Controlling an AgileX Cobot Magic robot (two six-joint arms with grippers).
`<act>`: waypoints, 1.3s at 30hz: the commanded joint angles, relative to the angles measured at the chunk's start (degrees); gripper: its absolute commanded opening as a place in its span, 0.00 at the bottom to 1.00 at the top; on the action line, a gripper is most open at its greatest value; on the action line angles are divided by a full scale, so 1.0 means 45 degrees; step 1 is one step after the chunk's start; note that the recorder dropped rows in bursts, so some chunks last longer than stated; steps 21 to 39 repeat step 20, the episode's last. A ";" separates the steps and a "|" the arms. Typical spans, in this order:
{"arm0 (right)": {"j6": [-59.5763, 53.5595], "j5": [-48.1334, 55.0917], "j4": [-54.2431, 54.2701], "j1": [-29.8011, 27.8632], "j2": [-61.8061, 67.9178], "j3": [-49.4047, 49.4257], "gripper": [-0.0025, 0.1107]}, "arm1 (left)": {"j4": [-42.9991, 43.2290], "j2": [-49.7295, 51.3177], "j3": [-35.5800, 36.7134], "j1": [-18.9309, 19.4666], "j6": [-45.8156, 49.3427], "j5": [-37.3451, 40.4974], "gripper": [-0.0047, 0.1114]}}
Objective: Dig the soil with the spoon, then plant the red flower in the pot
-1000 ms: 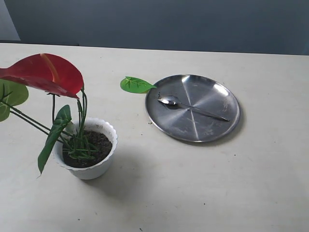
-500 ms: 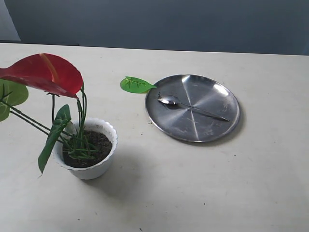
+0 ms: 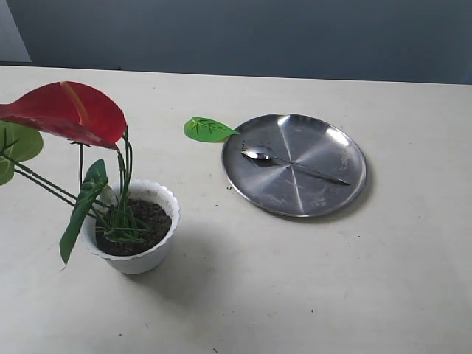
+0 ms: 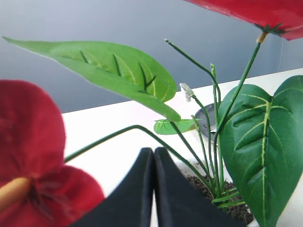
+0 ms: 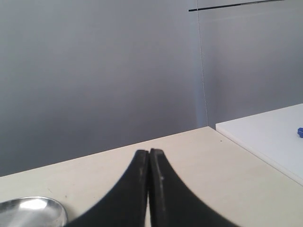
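Note:
The red flower (image 3: 74, 110) stands with its stems in the dark soil (image 3: 151, 221) of the white pot (image 3: 140, 258) at the front left of the table, leaning left. On the steel plate (image 3: 324, 199) lies the silver spoon (image 3: 259, 153), bowl toward the left. Neither gripper shows in the exterior view. In the left wrist view my left gripper (image 4: 153, 150) is shut and empty, close beside the flower's stems (image 4: 215, 123) and soil (image 4: 203, 184). My right gripper (image 5: 149, 152) is shut and empty above bare table, with the plate's edge (image 5: 33, 210) at the frame corner.
A single loose green leaf (image 3: 209, 129) lies against the plate's left rim. A white surface (image 5: 270, 137) adjoins the table's right side in the right wrist view. A grey wall stands behind the table.

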 commanded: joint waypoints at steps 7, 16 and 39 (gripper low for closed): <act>-0.0053 0.0039 0.0014 -0.0067 -0.0073 0.0031 0.03 | 0.0000 -0.0059 0.0026 -0.0048 -0.0047 -0.0163 0.05; -0.0053 -0.0062 0.0014 -0.0067 -0.0073 0.0031 0.03 | 0.0000 -0.0059 0.0026 -0.0048 -0.0047 -0.0163 0.05; -0.0053 -0.0062 0.0014 -0.0067 -0.0073 0.0031 0.03 | 0.0000 -0.0059 0.0026 -0.0048 -0.0047 -0.0163 0.05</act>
